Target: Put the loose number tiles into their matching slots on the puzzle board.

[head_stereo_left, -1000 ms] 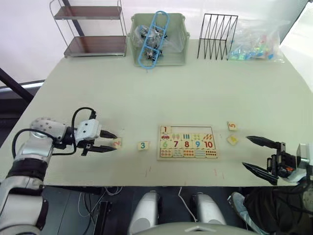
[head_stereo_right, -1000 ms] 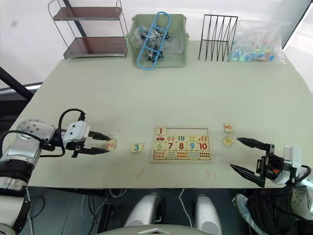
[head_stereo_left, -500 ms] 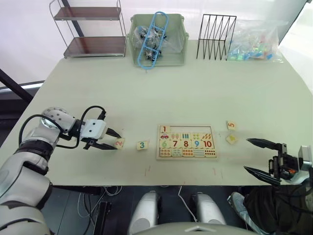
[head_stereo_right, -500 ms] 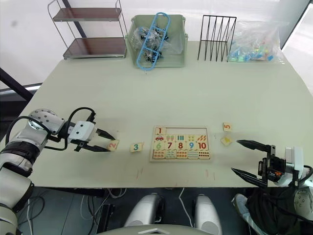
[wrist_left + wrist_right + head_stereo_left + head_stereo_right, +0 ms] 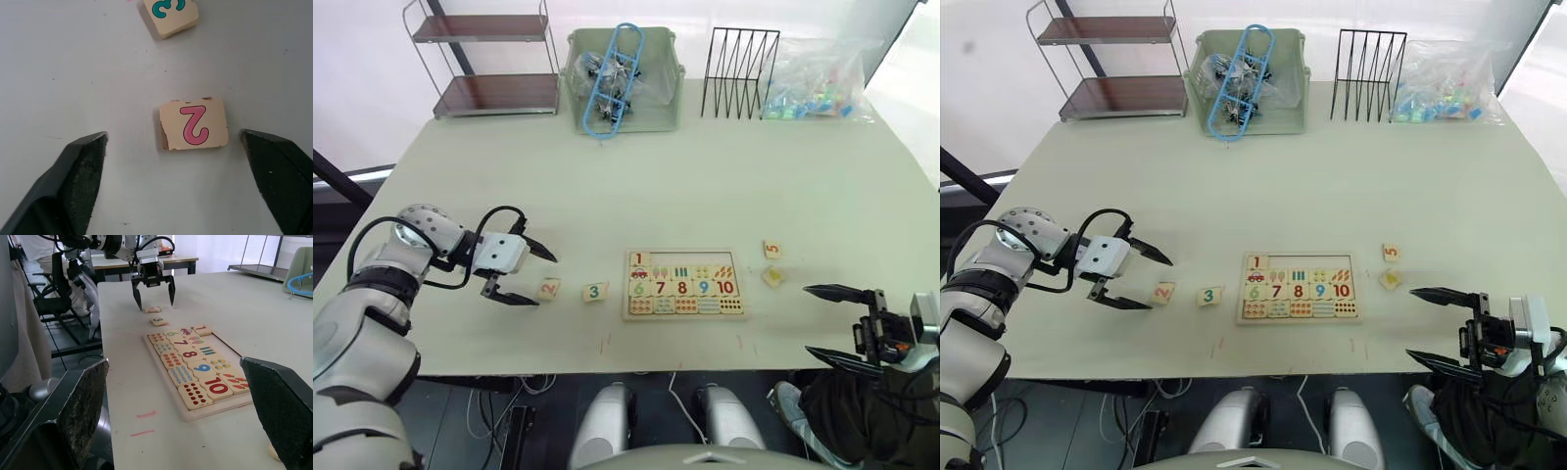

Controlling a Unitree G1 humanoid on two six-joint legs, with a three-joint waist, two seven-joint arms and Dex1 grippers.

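— Opened wider since the earlier frame, those left jaws (image 5: 533,277); had been nearly pinching tile 2 (image 5: 548,289), then stood spread with one finger either side of it, touching nothing. Lay flat on the surface (image 5: 636,186) between the two black fingertips (image 5: 83,161), pink digit up.

— And tile 3 (image 5: 594,291)?

— Sat just beyond tile 2, toward the puzzle board (image 5: 684,285), apart from both. Teal digit facing up.

— Board itself?

— Rested flat near the front edge of the surface, in the middle. Carried tile 1 (image 5: 640,259) already in the leftmost slot of the top row; showed 6 to 10 in the row below the pictures, dots along the bottom.

— Right side?

— Held wide open and empty, the right jaws (image 5: 837,319), hovering off the front right corner, well apart from the board. Lay near the board's right end, tile 5 (image 5: 771,250) and a further pale tile (image 5: 771,277) just below it, digit not readable.

— Back of the surface?

— Stood in a line: a two-tier shelf (image 5: 489,59), a green bin (image 5: 622,67), a black wire rack (image 5: 737,61), a clear bag (image 5: 818,78).
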